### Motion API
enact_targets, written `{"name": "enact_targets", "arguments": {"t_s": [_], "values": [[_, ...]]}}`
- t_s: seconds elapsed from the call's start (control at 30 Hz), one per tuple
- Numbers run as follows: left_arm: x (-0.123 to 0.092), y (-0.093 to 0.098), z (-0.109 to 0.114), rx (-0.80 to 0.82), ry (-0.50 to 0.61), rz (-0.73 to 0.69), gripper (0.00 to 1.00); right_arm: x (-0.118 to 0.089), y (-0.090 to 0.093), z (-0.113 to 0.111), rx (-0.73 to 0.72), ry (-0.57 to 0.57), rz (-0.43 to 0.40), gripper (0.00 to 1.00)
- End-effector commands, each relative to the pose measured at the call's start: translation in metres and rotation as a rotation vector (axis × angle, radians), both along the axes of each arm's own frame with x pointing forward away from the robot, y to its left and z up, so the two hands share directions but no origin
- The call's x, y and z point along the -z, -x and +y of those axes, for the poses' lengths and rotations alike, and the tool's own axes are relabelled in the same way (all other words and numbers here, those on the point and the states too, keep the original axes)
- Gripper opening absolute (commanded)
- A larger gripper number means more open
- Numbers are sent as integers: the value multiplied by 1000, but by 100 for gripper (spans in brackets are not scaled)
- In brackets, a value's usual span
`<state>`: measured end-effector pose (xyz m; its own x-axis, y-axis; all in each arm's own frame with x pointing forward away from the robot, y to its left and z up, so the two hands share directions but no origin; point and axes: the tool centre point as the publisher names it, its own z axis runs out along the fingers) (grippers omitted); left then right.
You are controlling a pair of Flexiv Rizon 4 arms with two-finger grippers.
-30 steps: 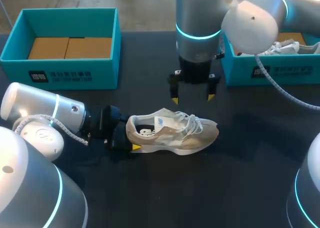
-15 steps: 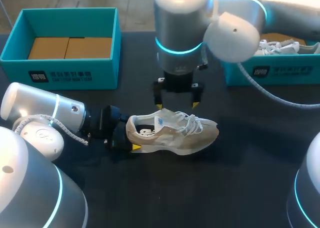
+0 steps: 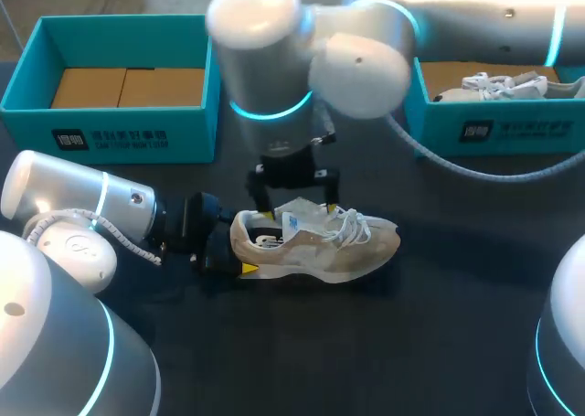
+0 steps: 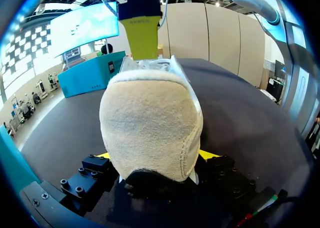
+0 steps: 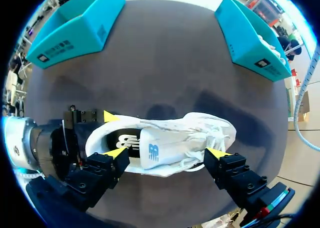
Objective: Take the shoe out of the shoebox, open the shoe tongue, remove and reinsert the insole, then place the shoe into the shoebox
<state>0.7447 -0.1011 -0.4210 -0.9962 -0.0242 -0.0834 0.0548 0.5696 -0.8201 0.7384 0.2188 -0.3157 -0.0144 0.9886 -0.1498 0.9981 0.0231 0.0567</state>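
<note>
1. The left gripper (image 3: 236, 248) is closed on the heel of the shoe (image 3: 320, 244).
2. The shoe lies on the dark table (image 3: 439, 325).
3. The right gripper (image 3: 291, 195) hangs just above the shoe's opening, fingers wide apart.

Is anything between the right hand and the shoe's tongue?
Nothing visible. The open right hand hangs over the shoe, the tongue under the gap between its fingers; the left hand grips only the heel.
</note>
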Motion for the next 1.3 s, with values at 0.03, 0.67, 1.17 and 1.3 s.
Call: {"name": "enact_targets", "arguments": {"t_s": [0.03, 0.67, 1.17, 1.3], "values": [[1, 1, 2, -1, -5, -1, 0, 16, -4, 21, 5, 126, 19, 100], [1, 1, 2, -1, -5, -1, 0, 27, -1, 9, 40, 119, 28, 100], [1, 1, 2, -1, -5, -1, 0, 41, 8, -10, 81, 126, 48, 100], [1, 1, 2, -1, -5, -1, 0, 44, 10, -16, 90, 130, 57, 100]]}}
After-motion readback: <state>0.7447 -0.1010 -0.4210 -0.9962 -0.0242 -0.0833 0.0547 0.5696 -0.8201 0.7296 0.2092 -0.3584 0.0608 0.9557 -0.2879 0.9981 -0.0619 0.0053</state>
